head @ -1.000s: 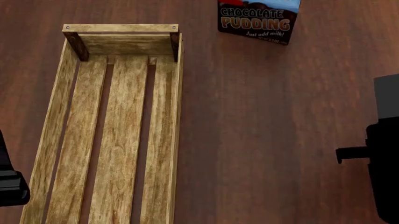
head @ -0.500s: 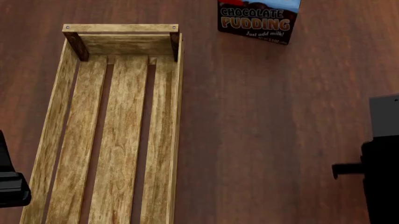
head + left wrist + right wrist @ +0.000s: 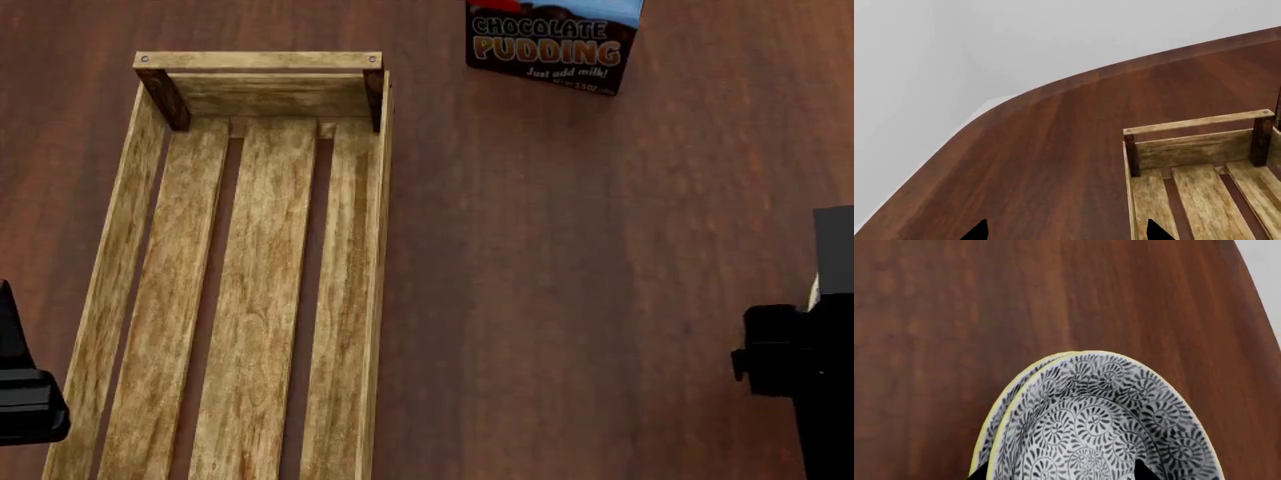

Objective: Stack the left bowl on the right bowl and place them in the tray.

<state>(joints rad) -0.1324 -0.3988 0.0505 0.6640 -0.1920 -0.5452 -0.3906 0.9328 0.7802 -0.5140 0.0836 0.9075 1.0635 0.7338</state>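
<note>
Two black-and-white patterned bowls with yellow rims sit nested, the upper bowl (image 3: 1107, 415) inside the lower bowl (image 3: 993, 415), on the dark wood table in the right wrist view, with a sliver of rim at the right border of the head view. My right gripper (image 3: 1059, 474) hovers over them, open, one fingertip (image 3: 977, 474) outside the rims and the other above the inner bowl. The tray (image 3: 380, 250), a long light-wood crate with a slatted bottom, lies at the left of the head view with nothing in it. My left gripper (image 3: 1066, 232) is open over the table beside the tray's corner (image 3: 1131, 150).
A dark chocolate pudding box (image 3: 554, 40) stands at the far edge beyond the tray. My right arm (image 3: 801, 370) shows at the right border, my left arm (image 3: 20, 400) at the lower left. The table's rounded edge (image 3: 1007, 102) shows in the left wrist view.
In the head view my right arm has drawn back toward the near edge and slightly right. The left arm and the tray have not moved.
</note>
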